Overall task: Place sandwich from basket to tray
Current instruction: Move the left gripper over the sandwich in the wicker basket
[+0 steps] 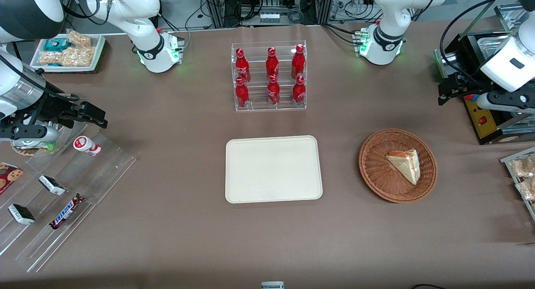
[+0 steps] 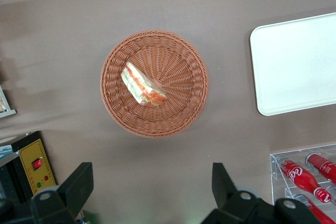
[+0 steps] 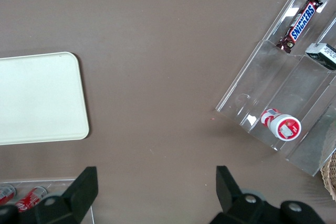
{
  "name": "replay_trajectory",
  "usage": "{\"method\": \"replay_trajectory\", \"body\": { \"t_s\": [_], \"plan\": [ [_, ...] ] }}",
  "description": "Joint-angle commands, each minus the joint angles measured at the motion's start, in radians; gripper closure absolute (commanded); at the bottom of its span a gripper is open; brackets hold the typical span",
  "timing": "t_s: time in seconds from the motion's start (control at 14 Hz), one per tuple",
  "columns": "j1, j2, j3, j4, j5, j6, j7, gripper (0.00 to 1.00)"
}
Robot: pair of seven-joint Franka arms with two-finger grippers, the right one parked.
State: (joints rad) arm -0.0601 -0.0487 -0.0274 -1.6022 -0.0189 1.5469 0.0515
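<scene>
Sandwich retrieval has not begun, so the step in hand is the approach and grasp. Going across the front view from the parked arm's end toward the working arm's: the tray (image 1: 273, 169) lies flat and bare on the desk (image 1: 167, 239), nearer the camera than the clear rack of red bottles (image 1: 269, 77). Next comes the basket (image 1: 398, 165), beside the tray but apart from it, with the sandwich (image 1: 405, 165) resting in it, standing on one edge with its broad bread faces upright. Last, the gripper (image 1: 451, 90) hangs high over the desk near the black machine (image 1: 485, 113), well apart from the basket; the left wrist view shows its fingers (image 2: 79, 187) spread wide and empty.

To do this well, I would judge that the gripper should come over the basket's middle, turn so the fingers straddle the wedge across its two bread faces or its narrower span, and descend without striking the woven rim. Soft bread calls for a gentle squeeze. Lift straight up before travelling toward the tray, so the basket is not dragged.
</scene>
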Motion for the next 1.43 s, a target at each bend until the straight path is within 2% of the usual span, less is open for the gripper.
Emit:
{"method": "replay_trajectory", "body": {
  "t_s": [0.0, 0.36, 0.57, 1.14, 1.36],
  "plan": [
    [0.009, 0.016, -0.003, 0.031, -0.016, -0.031, 0.008, 0.0],
    [0.005, 0.044, -0.005, 0.005, 0.0, -0.053, -0.027, 0.0],
    [0.006, 0.05, -0.005, -0.12, 0.0, 0.022, -0.03, 0.0],
    [0.013, 0.055, 0.007, -0.626, -0.001, 0.678, -0.03, 0.0],
    [0.022, 0.105, 0.033, -0.671, -0.001, 0.823, -0.115, 0.0]
  ]
}}
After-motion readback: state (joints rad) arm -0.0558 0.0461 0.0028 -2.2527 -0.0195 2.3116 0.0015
